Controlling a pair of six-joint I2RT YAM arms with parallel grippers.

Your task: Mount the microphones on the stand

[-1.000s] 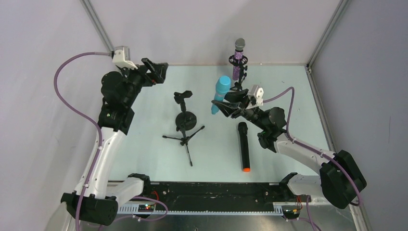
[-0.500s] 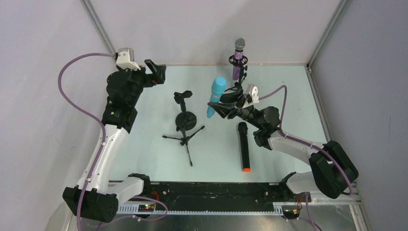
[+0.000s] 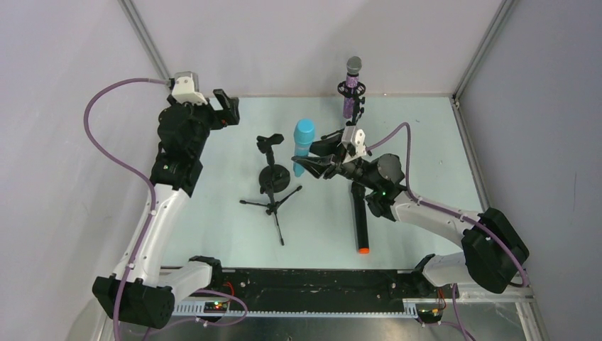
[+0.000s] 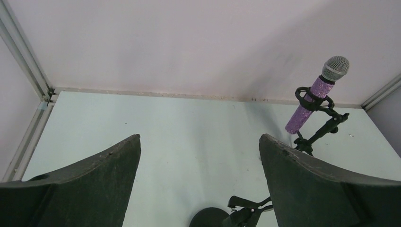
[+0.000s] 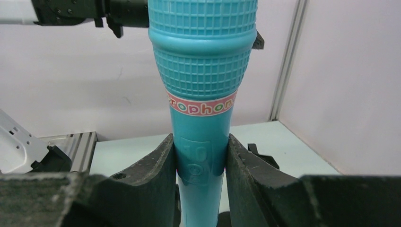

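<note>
Light-blue mic (image 3: 304, 144) is held upright right of the round-base stand (image 3: 274, 175), clamped in the outstretched right gripper (image 3: 307, 163); "rophon" is readable on its band (image 5: 202, 105). Left gripper (image 3: 226, 108), raised left of the stand, is spread wide.

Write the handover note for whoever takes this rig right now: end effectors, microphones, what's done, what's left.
Left end effector: open, empty, raised at the far left.
Right end effector: shut on the blue microphone, held upright in the air just right of the empty stand.
Done: purple microphone clipped in the far stand.
Left: seat the blue one in a clip; the black microphone lies on the table, partly under the right arm.
</note>
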